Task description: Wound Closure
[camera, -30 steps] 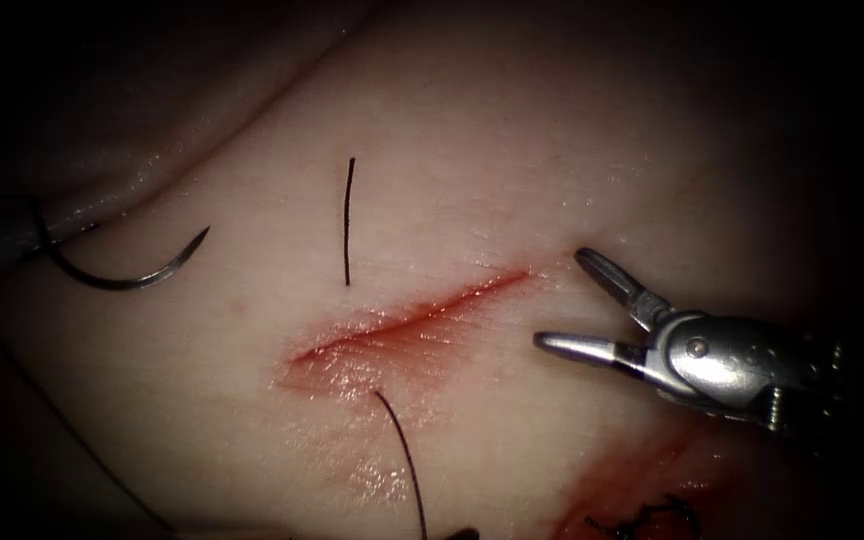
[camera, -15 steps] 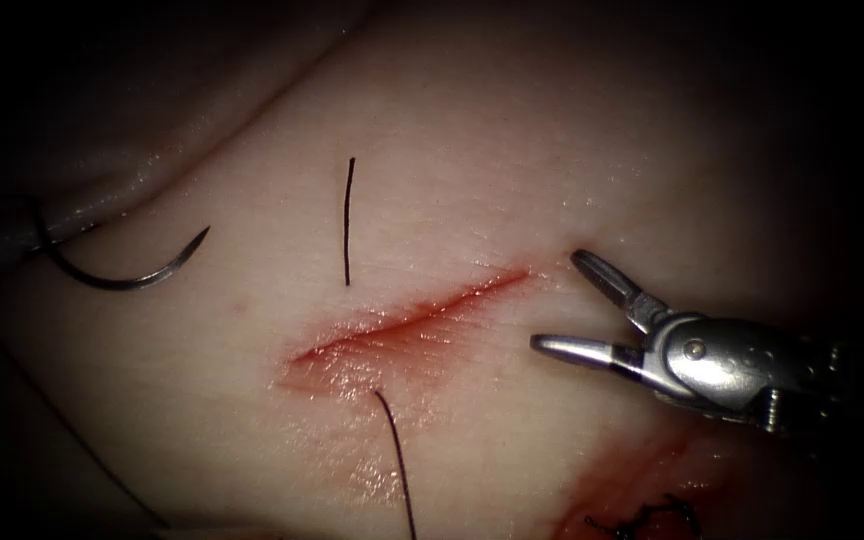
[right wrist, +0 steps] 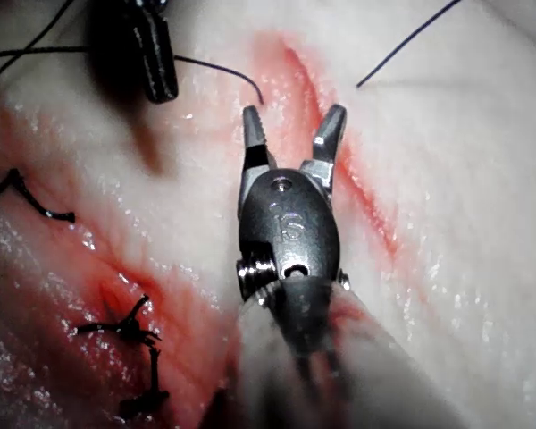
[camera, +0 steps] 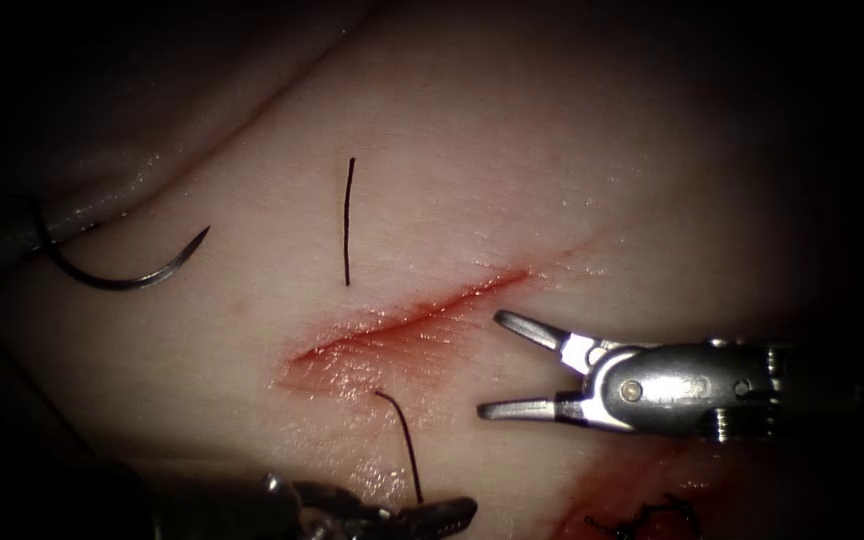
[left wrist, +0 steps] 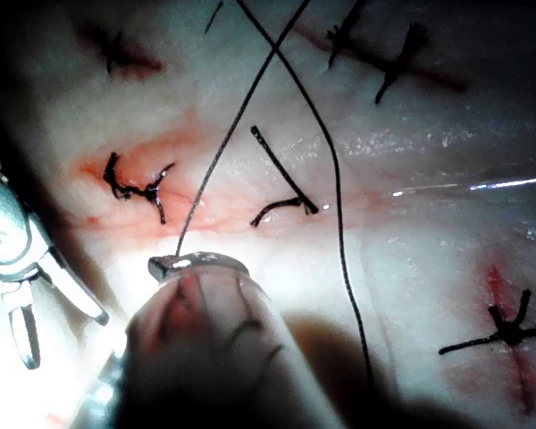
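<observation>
Beside the glistening cut [camera: 407, 325], the right tool [camera: 497, 365] gapes empty; the left tool [camera: 432, 515] clamps thread [camera: 404, 435].

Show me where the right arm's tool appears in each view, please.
Endoscope view: the right tool, jaws open and empty, just below the right end of the cut; the needle lies on the tissue, far left.
Left wrist view: the right tool is beside the left tool.
Right wrist view: the right tool is next to the cut.
Shared landmark: the thread held by the left tool.
</observation>
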